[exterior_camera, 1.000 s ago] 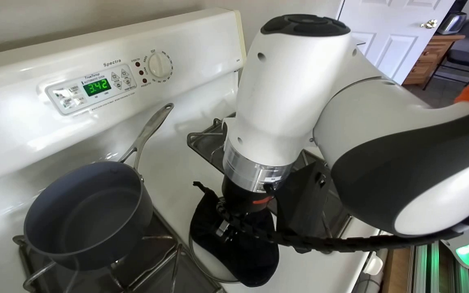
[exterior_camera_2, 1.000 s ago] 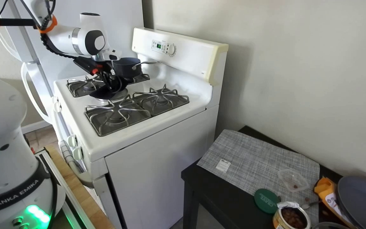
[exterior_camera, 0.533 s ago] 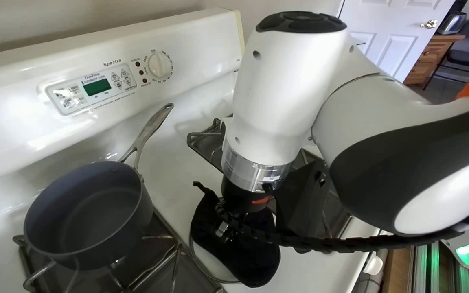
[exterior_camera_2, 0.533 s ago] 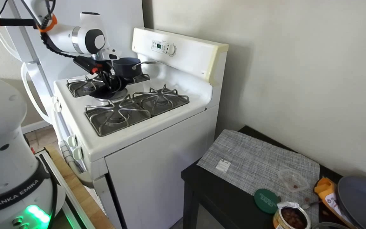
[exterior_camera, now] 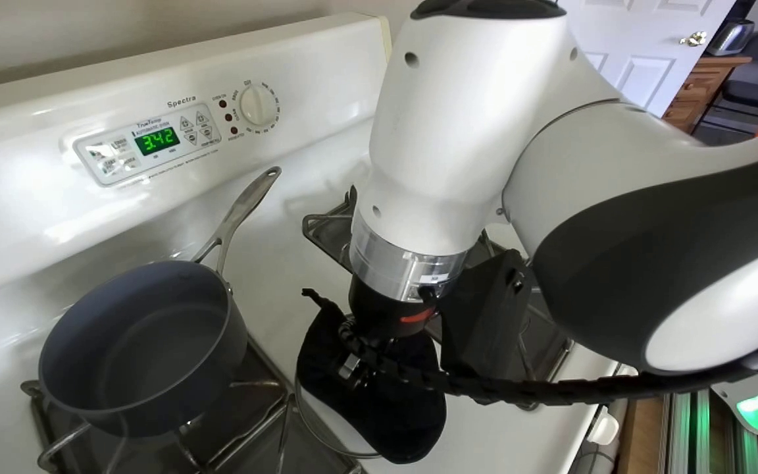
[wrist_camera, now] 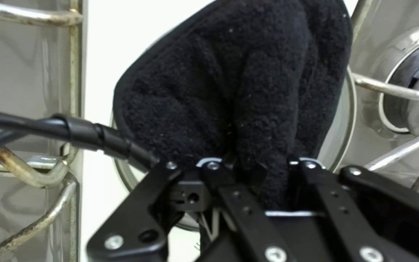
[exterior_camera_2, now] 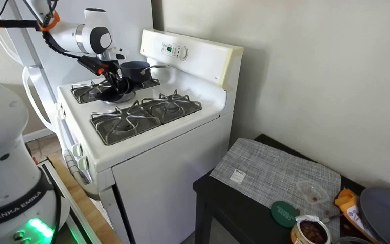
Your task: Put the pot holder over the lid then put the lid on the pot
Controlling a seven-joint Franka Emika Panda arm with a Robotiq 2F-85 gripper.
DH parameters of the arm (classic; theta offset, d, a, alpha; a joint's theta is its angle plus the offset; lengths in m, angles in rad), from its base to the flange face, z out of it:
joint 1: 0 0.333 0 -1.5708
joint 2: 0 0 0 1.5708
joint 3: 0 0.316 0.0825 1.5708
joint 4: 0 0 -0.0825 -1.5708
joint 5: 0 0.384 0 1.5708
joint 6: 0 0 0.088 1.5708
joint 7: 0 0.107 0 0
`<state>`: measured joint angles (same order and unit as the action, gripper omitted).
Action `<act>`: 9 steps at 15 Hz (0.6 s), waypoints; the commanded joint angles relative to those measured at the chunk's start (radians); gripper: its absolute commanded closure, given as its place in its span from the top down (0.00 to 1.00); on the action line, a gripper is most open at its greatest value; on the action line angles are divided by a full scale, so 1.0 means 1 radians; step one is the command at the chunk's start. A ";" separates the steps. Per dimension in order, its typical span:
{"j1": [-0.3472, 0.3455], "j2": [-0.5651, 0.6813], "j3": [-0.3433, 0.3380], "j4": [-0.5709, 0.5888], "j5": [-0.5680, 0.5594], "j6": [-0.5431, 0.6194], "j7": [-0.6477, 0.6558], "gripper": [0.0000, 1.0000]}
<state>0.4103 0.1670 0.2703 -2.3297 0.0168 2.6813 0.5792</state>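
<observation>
In the wrist view the black two-finger gripper (wrist_camera: pixel 264 165) is clamped on a fold of the floppy black cloth pot holder (wrist_camera: pixel 227 87), which spreads toward twelve o'clock and covers most of the single round metal-rimmed glass lid (wrist_camera: pixel 335 140), seen at three and eight o'clock. White stovetop (wrist_camera: pixel 100 72) borders the lid at nine.

In an exterior view the one round dark grey-blue pot (exterior_camera: pixel 145 349) stands apart from the lid, at nine o'clock, mouth uncovered, its long silver handle (exterior_camera: pixel 241 214) pointing to one.

In an exterior view four silver wire grates (exterior_camera_2: pixel 127 118) show, one beneath the pot.
</observation>
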 commanded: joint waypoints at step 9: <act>-0.016 -0.111 0.026 0.034 0.021 -0.044 -0.045 0.04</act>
<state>0.4040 0.0820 0.2745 -2.3249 0.0170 2.6761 0.5571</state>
